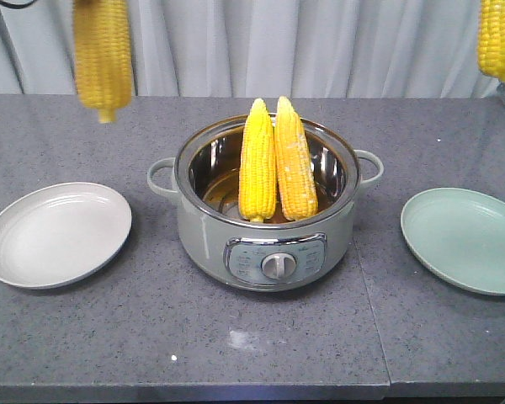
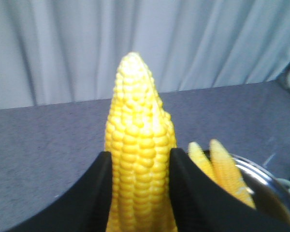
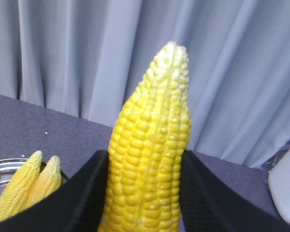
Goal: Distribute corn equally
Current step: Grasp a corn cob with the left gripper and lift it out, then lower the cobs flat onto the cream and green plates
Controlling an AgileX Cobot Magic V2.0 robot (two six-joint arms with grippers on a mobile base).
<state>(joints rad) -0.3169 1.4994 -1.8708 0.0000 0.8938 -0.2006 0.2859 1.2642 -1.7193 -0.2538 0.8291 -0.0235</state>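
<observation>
**Two aloft, two potted**

Jaws of left gripper (image 2: pixel 141 159) pinch a corn cob (image 2: pixel 137 111) high at far left; right gripper (image 3: pixel 146 159) pinches another cob (image 3: pixel 154 121) at far right (frame crops both). Two more cobs (image 1: pixel 258 160) stand upright, touching, in the pot (image 1: pixel 265 244) between white plate (image 1: pixel 55 240) and green plate (image 1: pixel 463 240).

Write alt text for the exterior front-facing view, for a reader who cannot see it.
Two corn cobs stand upright in a grey electric pot at centre; two more hang in the air, the left cob at upper left, the right cob at upper right. An empty pale plate lies left of the pot, a green plate right.
</observation>
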